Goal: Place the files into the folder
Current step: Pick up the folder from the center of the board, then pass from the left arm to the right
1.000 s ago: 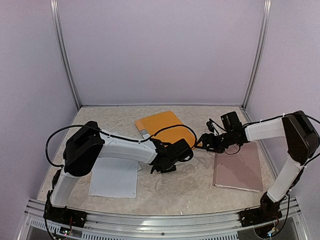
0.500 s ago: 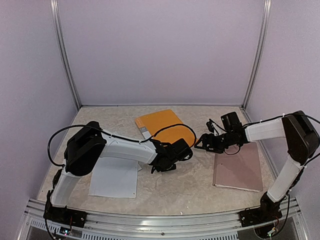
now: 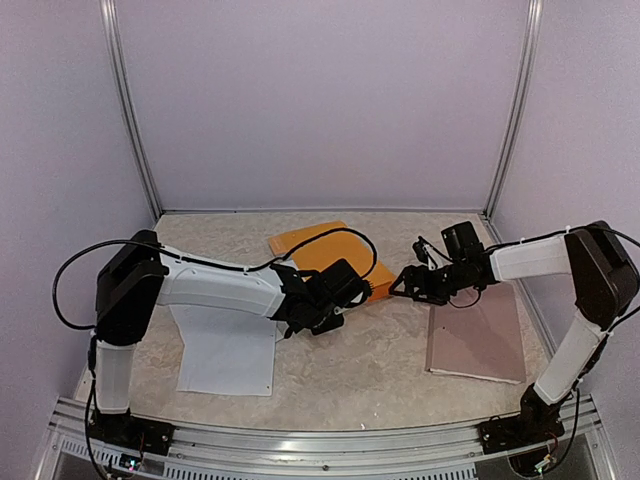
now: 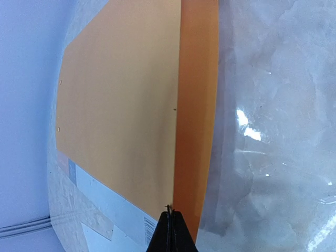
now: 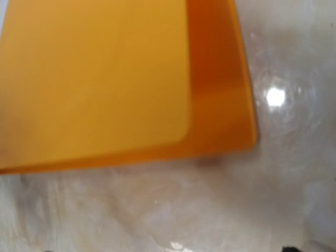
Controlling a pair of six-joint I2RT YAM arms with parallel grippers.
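Note:
The orange-yellow folder (image 3: 318, 247) lies at the back middle of the table. My left gripper (image 3: 355, 290) (image 4: 170, 216) is shut on the thin edge of the folder's top cover (image 4: 118, 100). That cover is raised off the darker lower flap (image 4: 198, 105). The files (image 3: 228, 352), white sheets, lie at the front left, partly under the left arm. My right gripper (image 3: 400, 286) hovers open just right of the folder's near right corner (image 5: 239, 126), holding nothing. Its fingers barely show in the right wrist view.
A pinkish-brown flat board (image 3: 480, 335) lies at the right, under the right forearm. The folder's white spine strip (image 4: 113, 205) carries a barcode label. Metal frame posts and pale walls close in the back and both sides.
My left gripper closed fully on the folder's cover edge. The left arm then swung back and to the left, lifting that edge. The right arm stayed where it was.

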